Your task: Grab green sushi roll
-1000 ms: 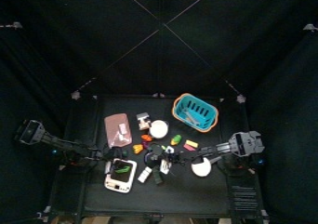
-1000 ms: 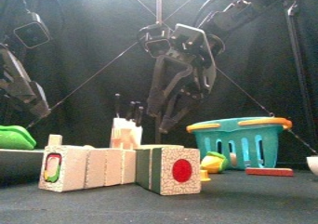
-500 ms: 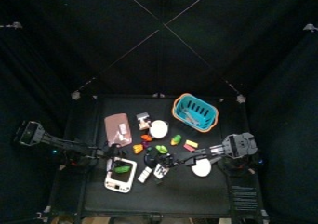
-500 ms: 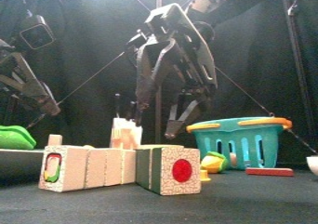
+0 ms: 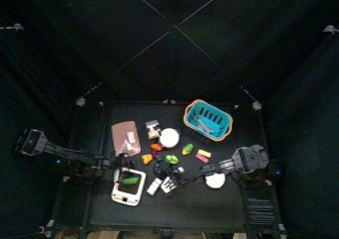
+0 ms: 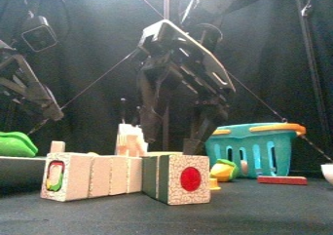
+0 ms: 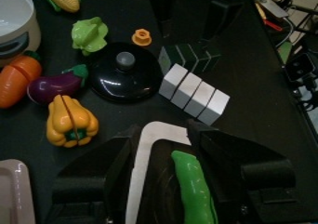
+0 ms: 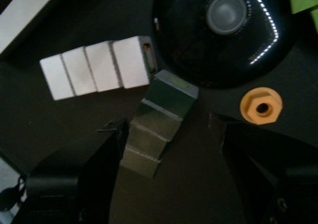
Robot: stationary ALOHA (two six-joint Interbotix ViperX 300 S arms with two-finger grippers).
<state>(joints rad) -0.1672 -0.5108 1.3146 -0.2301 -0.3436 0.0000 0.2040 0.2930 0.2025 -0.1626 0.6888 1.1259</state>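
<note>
Right hand hangs directly over the green sushi roll, a dark green row of segments lying on the black surface. Its two jaws stand wide apart, one to each side of the roll, gripping nothing; we cannot tell whether they touch the roll or the surface. In the front view the same hand hangs spread just behind the rolls at the surface's front.

Just beside the green roll lies a white sushi roll, four pale segments in a row. On the roll's other side sit a black round lid, with its edge touching or overlapping one end of the roll, and a small orange nut-shaped piece.

In the front view, the green roll's end face shows a red centre, and the white roll stands just beside it. Behind them stands a teal basket.

Left hand hovers over a white toy cooktop holding a green vegetable; its jaws stand apart either side of these, closed on nothing. From that wrist we also see a yellow pepper, a purple eggplant and a lettuce leaf.
</note>
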